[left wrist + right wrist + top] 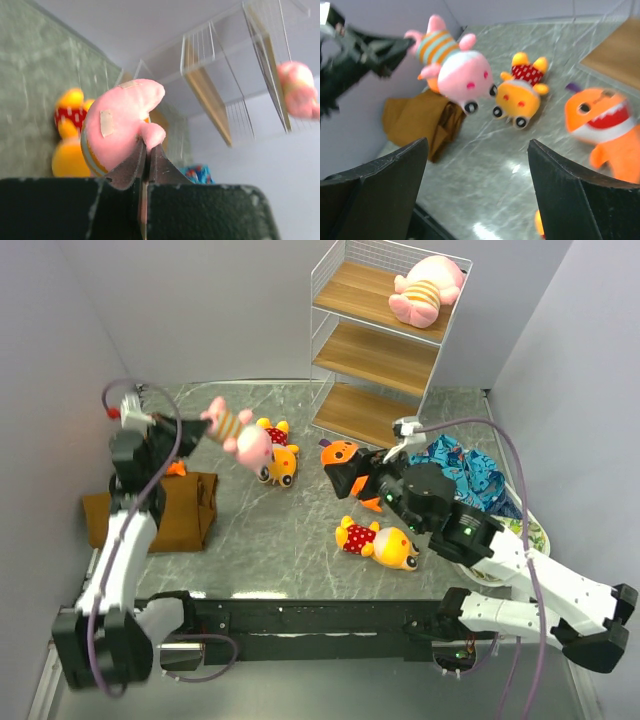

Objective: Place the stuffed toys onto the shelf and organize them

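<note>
Pink striped toy (238, 432) in left gripper (203, 424), seemingly head-down, diagonal.

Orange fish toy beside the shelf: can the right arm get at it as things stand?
Probably yes. The right gripper is open, and the orange fish toy sits just ahead, slightly to its right, with nothing between them.
</note>
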You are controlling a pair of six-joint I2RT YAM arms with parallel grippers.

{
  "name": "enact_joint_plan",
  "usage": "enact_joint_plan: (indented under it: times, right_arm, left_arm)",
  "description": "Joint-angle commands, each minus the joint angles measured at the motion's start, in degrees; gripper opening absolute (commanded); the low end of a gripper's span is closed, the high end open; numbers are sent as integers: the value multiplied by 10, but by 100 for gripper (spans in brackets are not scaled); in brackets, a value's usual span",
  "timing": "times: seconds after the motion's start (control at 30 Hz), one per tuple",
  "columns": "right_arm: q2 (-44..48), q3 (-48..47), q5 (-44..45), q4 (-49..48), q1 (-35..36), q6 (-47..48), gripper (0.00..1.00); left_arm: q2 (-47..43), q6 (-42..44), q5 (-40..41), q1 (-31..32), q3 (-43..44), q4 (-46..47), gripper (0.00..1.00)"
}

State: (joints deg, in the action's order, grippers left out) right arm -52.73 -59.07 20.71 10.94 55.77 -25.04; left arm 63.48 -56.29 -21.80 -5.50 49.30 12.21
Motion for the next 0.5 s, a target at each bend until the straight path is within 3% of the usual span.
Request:
enact_joint_plan:
  times: [0.0, 0.27, 0.47]
  right_arm:
    - [-25, 38, -1, -27, 4, -149, 86]
    - [-90, 62, 13, 3, 4, -303, 82]
    - [-140, 77, -6, 10, 4, -369, 80]
  left_arm:
    - [-144, -49, -42, 8, -131, 2, 1]
    - [-395, -60, -39, 10, -269, -129, 1]
    - [-418, -77, -59, 20, -356, -146, 1]
